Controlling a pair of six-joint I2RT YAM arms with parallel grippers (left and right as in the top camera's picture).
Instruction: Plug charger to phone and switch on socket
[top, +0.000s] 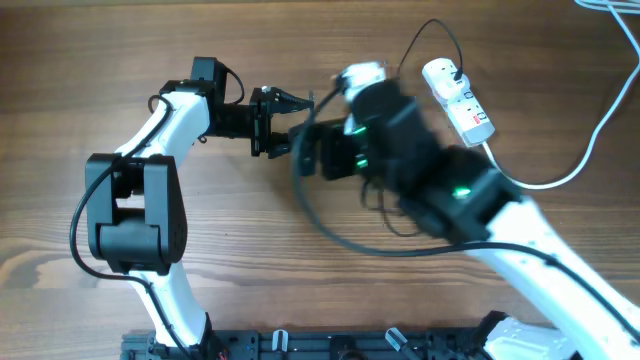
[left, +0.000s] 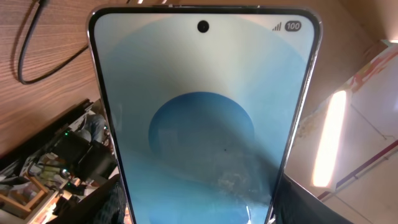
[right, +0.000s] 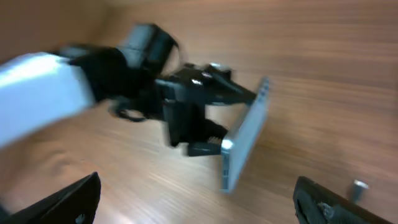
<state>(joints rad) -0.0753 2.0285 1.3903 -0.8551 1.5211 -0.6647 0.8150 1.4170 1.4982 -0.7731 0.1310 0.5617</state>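
Observation:
My left gripper (top: 285, 125) is shut on the phone (left: 199, 112), its fingers on the phone's two long edges near one end (left: 202, 214). The cyan-blue screen fills the left wrist view. In the right wrist view the phone (right: 245, 140) is held up on edge above the table. My right gripper (right: 202, 205) is wide open and empty, facing the phone from a short way off; in the overhead view it (top: 318, 150) is blurred and covers the phone. The white socket (top: 458, 100) lies at the back right. The charger's black cable (top: 335, 232) loops under my right arm. A small grey tip (right: 359, 185) lies near my right finger.
The socket's thick white cord (top: 590, 140) runs off to the right edge. A stretch of black cable (left: 31, 53) lies on the wooden table behind the phone. My right arm (top: 540, 250) crosses the table's right front.

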